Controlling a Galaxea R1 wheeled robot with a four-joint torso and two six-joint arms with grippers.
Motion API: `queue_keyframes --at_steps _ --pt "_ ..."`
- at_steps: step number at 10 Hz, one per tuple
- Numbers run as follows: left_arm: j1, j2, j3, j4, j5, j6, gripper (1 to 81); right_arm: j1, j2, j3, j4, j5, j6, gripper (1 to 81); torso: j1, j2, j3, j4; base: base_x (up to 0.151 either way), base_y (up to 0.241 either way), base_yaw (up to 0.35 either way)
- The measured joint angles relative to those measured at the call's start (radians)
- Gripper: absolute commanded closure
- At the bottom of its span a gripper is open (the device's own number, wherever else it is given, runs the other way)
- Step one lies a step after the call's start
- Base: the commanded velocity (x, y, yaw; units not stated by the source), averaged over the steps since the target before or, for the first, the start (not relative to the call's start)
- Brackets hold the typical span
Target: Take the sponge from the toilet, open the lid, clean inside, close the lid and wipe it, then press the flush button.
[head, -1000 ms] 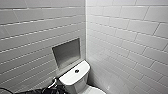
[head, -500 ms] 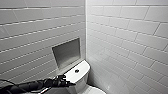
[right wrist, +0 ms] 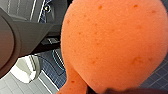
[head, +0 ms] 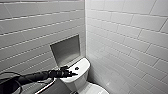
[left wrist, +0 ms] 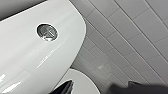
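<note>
Apparently beside left gripper (head: 71, 73): flush button (head: 76, 68)

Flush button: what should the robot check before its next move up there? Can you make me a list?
1. Flush button uncovered on the tank top: ok.
2. Left gripper near the button: ok. It hovers over the tank top beside the button, not on it.
3. Lid down: ok, it looks shut.
4. Sponge safely gripped: ok, it looks held. It sits close in front of the right wrist camera.
5. Lid wiped clean: cannot tell.
</note>
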Motion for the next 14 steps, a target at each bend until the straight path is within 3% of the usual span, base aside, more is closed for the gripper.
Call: queue_keyframes --at_steps 2,6,7,14 --pt "-0.039 0.048 -0.063 -0.006 0.026 -0.009 1.0 0.003 0.0 0.001 0.0 0.0 0.0 81.1 0.0 0.001 -0.026 0.0 0.0 0.0 0.0" --pt "-0.129 0.103 -0.184 -0.016 0.083 -0.023 1.0 0.009 0.0 0.007 0.0 0.004 0.0 81.1 0.001 0.001 -0.029 0.0 0.0 0.0 0.0" --pt "-0.129 0.112 -0.219 -0.019 0.104 -0.034 81.1 0.009 0.0 0.007 0.0 0.005 0.0 81.1 0.001 0.001 -0.03 0.0 0.0 0.0 0.0" --pt "-0.154 0.275 -0.449 0.001 0.156 -0.027 81.1 0.009 0.001 0.008 0.001 0.006 0.0 81.1 0.001 0.002 -0.031 0.0 0.0 0.0 0.0"
